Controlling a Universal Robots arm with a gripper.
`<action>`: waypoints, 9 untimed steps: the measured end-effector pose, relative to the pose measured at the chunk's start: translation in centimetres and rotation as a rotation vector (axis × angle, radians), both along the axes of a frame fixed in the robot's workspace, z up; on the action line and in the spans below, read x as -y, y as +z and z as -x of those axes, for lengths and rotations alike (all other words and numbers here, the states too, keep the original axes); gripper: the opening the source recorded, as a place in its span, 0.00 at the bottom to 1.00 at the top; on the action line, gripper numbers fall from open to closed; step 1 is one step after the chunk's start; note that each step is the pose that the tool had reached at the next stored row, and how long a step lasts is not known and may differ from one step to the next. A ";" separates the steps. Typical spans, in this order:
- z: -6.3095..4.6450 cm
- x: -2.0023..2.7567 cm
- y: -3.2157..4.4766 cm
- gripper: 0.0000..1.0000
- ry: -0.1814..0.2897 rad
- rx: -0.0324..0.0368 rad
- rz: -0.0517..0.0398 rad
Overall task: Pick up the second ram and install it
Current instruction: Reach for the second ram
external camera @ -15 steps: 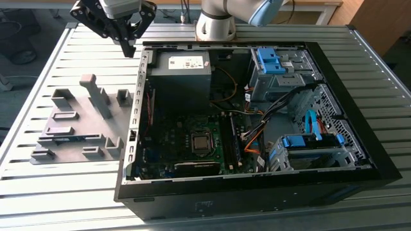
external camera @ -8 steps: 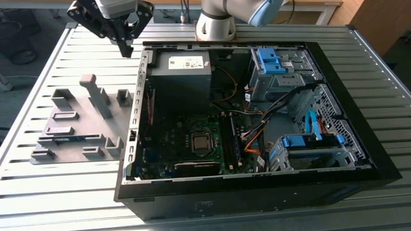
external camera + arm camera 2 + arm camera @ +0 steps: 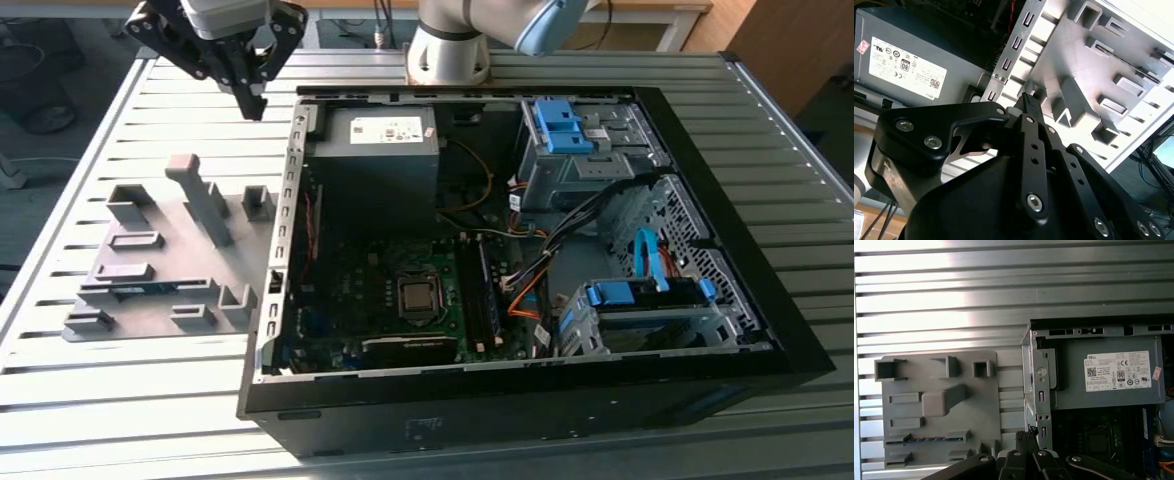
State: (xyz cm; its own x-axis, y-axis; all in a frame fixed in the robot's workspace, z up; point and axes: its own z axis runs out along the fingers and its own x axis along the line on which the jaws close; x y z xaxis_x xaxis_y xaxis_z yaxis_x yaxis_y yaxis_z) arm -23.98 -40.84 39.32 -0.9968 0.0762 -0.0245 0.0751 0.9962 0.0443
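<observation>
The second ram (image 3: pixel 144 288) is a thin blue-teal strip lying in a slot of the grey fixture plate (image 3: pixel 160 265), on the table at the exterior view's left of the open computer case (image 3: pixel 534 250). In the first wrist view the ram (image 3: pixel 924 439) shows as a dark toothed strip low in its slot. My gripper (image 3: pixel 251 106) hangs well above the table, beyond the fixture's far end and near the case's back corner. Its black fingers (image 3: pixel 1028 102) meet at the tips with nothing between them. The gripper (image 3: pixel 1026 434) is well apart from the ram.
Inside the case are a grey power supply (image 3: pixel 380 130), the motherboard (image 3: pixel 400 295) with a memory stick standing in a slot (image 3: pixel 478 290), orange and black cables, and blue-tabbed drive cages (image 3: pixel 641 300). The robot's base (image 3: pixel 447 50) stands behind the case on the slatted metal table (image 3: pixel 120 400).
</observation>
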 end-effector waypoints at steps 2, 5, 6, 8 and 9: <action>0.2 0.02 0.00 0.11 0.000 0.0000 -0.0001; 0.4 0.03 0.00 0.11 0.000 0.0000 0.0000; 0.5 0.03 0.00 0.11 0.000 0.0000 0.0000; 0.7 0.03 0.00 0.11 0.000 0.0000 -0.0001; 0.8 0.03 0.00 0.11 0.000 0.0000 0.0000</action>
